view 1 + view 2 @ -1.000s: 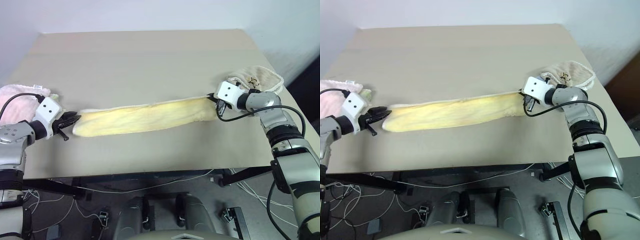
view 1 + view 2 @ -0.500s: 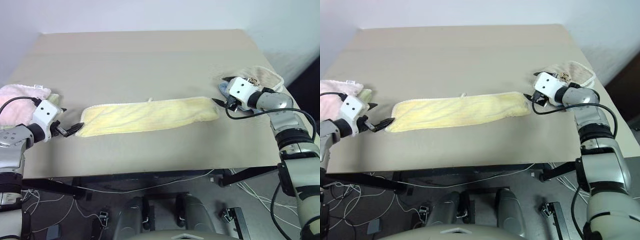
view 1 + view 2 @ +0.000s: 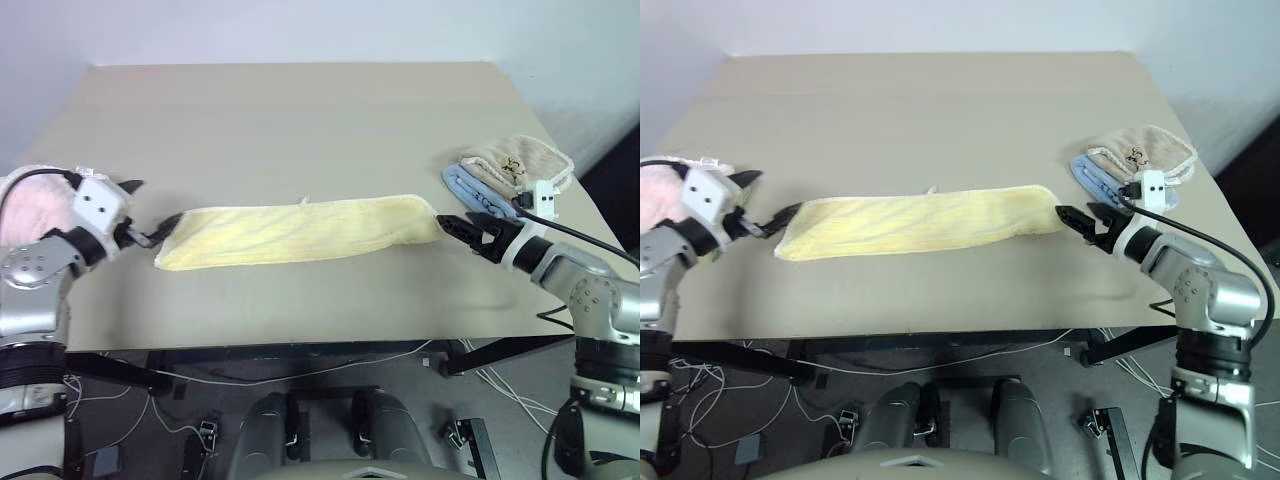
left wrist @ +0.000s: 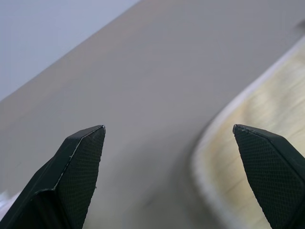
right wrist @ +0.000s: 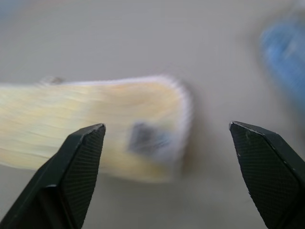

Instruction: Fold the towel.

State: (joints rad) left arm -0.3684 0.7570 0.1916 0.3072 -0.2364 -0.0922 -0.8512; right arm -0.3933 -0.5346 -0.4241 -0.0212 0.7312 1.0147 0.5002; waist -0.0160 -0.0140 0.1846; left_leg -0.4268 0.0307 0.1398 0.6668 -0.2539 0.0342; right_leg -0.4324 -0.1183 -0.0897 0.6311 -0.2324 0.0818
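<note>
The pale yellow towel [image 3: 300,230] lies flat on the table as a long narrow strip running left to right. Its lighter stitched edge shows along the far side. My left gripper [image 3: 768,196] stands open at the towel's left end, one finger's tip just by the corner and nothing between the fingers. In the left wrist view the towel's edge [image 4: 238,162] curves past the wide-spread fingers [image 4: 76,162]. My right gripper [image 3: 1077,212] is open just off the towel's right end, pointing at it. The right wrist view shows that towel end [image 5: 109,124] ahead of the open gripper [image 5: 167,126].
A beige-tan towel with dark embroidery [image 3: 515,160] sits on a folded blue cloth [image 3: 470,188] at the table's right edge, behind my right gripper. A fluffy pink towel [image 3: 30,205] lies at the left edge behind my left arm. The table [image 3: 300,120] stretches bare beyond the strip.
Both grippers opened and let go of the towel's ends, and the stretched towel settled flat on the table. My right gripper rolled and drew back toward me. My left gripper shifted slightly right.
</note>
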